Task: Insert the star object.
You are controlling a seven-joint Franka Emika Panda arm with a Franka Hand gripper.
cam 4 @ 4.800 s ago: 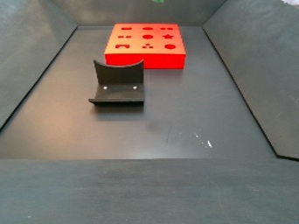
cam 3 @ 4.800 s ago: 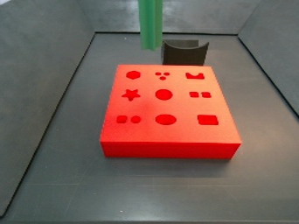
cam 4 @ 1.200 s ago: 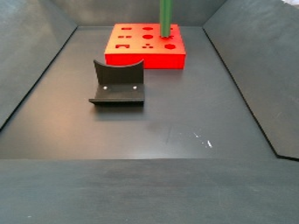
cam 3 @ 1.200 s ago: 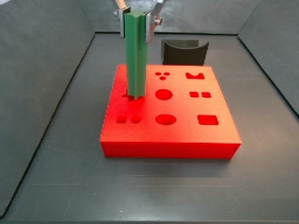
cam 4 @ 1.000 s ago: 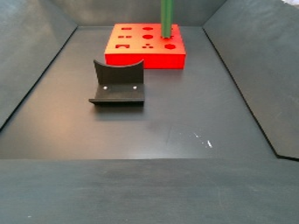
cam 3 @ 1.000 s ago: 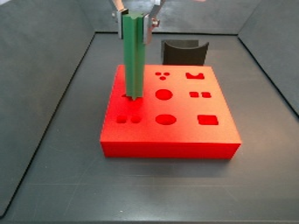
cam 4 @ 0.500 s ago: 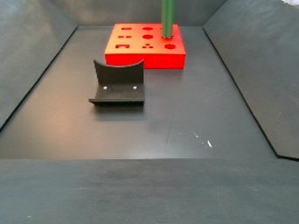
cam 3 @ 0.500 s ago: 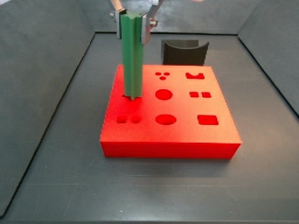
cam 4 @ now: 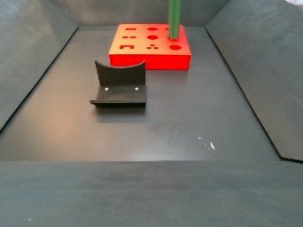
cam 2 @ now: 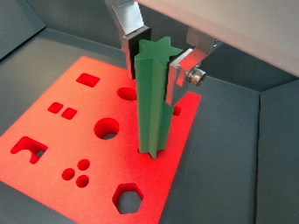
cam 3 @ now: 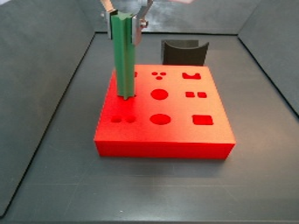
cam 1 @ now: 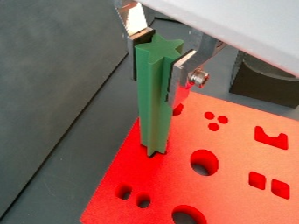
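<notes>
The star object (cam 2: 153, 96) looks like matt green plastic with ridged sides. The gripper (cam 2: 153, 45), at its upper end, has flat fingers (cam 2: 125, 19) of shiny silver metal. The red block (cam 3: 163, 118) is smooth with a slight gloss. The fixture (cam 4: 120, 83) is dark and matt. The floor (cam 4: 154, 133) is dull grey.

You have the rod (cam 3: 122, 57) standing upright on the block (cam 3: 163, 131), its lower end at the star hole, with the gripper (cam 3: 126, 12) clamped on its top. The fixture (cam 4: 120, 85) stands apart from the block on the bench (cam 4: 178, 142).
</notes>
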